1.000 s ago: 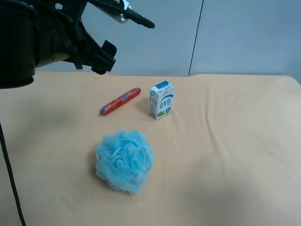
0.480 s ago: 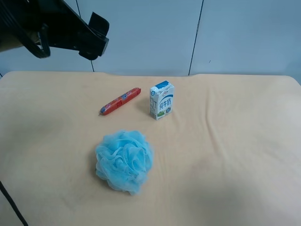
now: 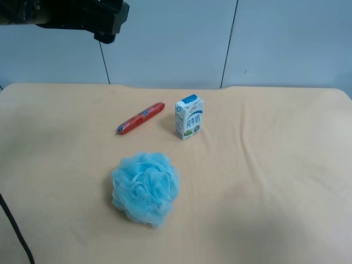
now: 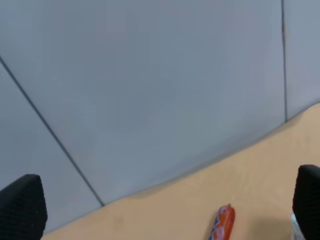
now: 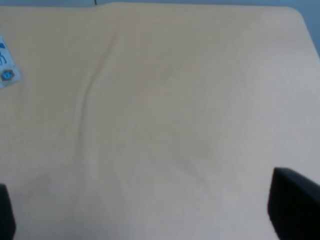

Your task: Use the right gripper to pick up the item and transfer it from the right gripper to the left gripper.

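The item, a slim red-orange sausage stick [image 3: 141,118], lies on the tan table, just left of the blue-white milk carton [image 3: 189,117]. Its tip also shows in the left wrist view [image 4: 224,225]. A black arm [image 3: 107,16] hangs high at the exterior high view's top left, mostly cut off by the frame. My left gripper [image 4: 165,205] is open and empty, raised, facing the grey wall above the item. My right gripper [image 5: 150,210] is open and empty over bare tablecloth, with the carton's edge [image 5: 6,62] at the side. The right gripper does not show in the exterior high view.
A fluffy light-blue bath pouf [image 3: 146,187] sits in front of the item. A black cable [image 3: 14,231] trails at the exterior high view's lower left. A grey panelled wall [image 3: 231,38] stands behind the table's far edge.
The black arm at the exterior high view's top left has risen and pulled back, so much less of it shows. The item, carton and pouf have not moved.
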